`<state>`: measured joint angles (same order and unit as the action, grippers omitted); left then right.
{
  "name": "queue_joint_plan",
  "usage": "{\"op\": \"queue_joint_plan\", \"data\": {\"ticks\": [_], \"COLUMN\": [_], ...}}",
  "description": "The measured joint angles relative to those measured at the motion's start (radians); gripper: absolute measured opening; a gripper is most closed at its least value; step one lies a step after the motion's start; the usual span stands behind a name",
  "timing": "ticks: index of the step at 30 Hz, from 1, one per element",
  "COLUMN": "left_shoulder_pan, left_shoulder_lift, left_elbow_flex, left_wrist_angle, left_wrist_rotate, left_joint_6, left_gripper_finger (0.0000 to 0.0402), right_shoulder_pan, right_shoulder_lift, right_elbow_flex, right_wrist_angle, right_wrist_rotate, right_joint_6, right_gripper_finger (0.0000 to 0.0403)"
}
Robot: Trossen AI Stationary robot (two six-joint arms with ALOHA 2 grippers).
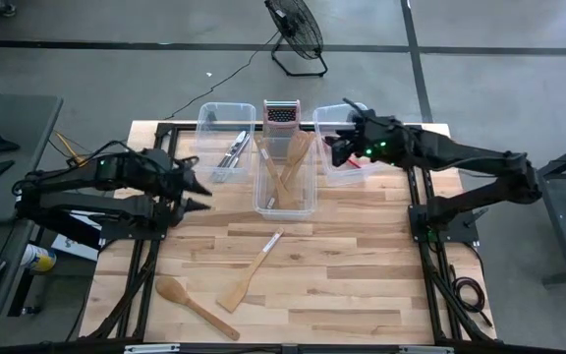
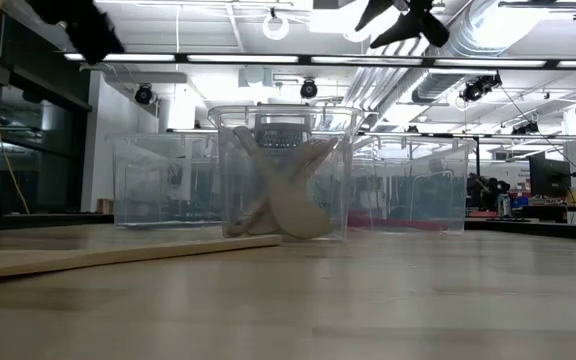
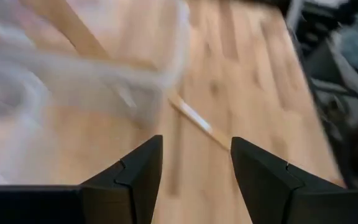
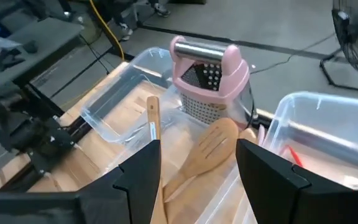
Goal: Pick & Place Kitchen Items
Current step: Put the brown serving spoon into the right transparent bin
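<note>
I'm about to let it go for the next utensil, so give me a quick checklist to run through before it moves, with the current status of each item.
1. Left gripper empty, fingers apart: ok.
2. Right gripper empty, fingers apart, above the right bin: ok.
3. Utensils left on the table: wooden spoon, wooden spatula; sorting finished: not ok.
4. Middle bin upright, wooden utensils inside: ok.
5. Left bin holds metal cutlery: ok.
6. Grater standing at the back of the middle bin, out of the way: ok.
</note>
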<state>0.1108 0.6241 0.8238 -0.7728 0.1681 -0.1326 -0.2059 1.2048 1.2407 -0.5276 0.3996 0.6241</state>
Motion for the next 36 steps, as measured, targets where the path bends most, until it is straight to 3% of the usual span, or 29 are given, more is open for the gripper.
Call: {"op": "queue_joint_plan", "data": {"ticks": [6,13,20,29,36], "left_shoulder_pan": [0.0,-0.058,-0.238,-0.489,-0.68], "left_shoulder_lift": [0.053,0.125,0.235,0.395,0.545], "left_elbow_flex": [0.0,0.0,0.0,0.0,0.0], "left_wrist_angle": [-0.122,-0.157,-0.176,-0.18,-0.124], "left_wrist_rotate": [0.121,0.152,0.155,0.142,0.105], "left_joint_6": [-0.075,-0.087,-0.151,-0.241,-0.299], "left_gripper_finger": [0.0189,0.0189,0.0196,0.0266,0.0271], "right_shoulder_pan": [-0.017,-0.016,0.024,0.07,0.098], "right_shoulder_lift": [-0.062,-0.093,-0.099,-0.099,-0.099], "right_elbow_flex": [0.0,0.0,0.0,0.0,0.0], "right_wrist_angle": [-0.026,-0.133,-0.166,-0.178,-0.182], "right_wrist_rotate": [-0.07,-0.148,-0.167,-0.168,-0.167], "right_joint_6": [-0.08,-0.1,-0.125,-0.158,-0.184], "right_gripper_finger": [0.02,0.0201,0.0201,0.0201,0.0201]}}
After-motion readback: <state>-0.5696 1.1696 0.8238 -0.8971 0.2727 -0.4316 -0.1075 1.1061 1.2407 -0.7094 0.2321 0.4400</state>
